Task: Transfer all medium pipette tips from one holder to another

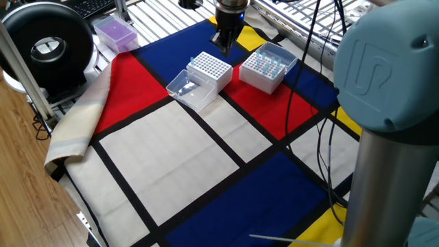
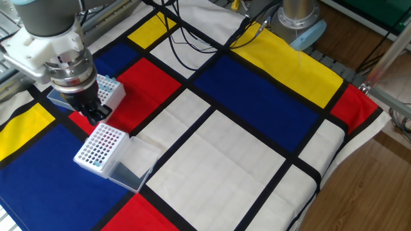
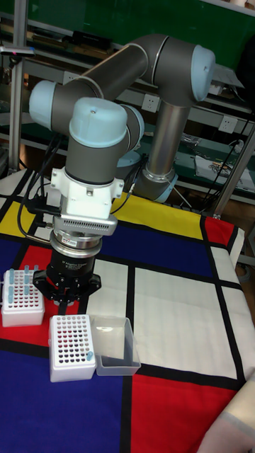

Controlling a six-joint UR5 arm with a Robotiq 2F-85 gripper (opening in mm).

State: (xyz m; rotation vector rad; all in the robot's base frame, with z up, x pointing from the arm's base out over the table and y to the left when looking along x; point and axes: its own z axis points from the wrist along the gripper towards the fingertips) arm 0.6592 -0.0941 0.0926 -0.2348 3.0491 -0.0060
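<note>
Two white perforated holders stand side by side on the patchwork cloth. One holder (image 1: 267,66) (image 2: 107,90) (image 3: 20,298) carries several pale-blue medium pipette tips (image 1: 266,63) standing upright. The other holder (image 1: 210,69) (image 2: 100,146) (image 3: 69,347) is mostly bare holes, with one pale-blue tip (image 3: 90,353) at its edge and a clear lid (image 1: 184,88) (image 3: 114,346) lying open beside it. My gripper (image 1: 225,44) (image 2: 97,115) (image 3: 66,303) hangs just above the gap between the two holders, pointing down. Its dark fingers look pressed together, and I cannot make out a tip between them.
A purple-lidded box (image 1: 115,31) and a round black device (image 1: 46,45) sit at the table's far left. Black cables (image 2: 212,32) trail across the yellow and blue patches near the arm's base. The cloth hangs over the table edge (image 1: 72,137).
</note>
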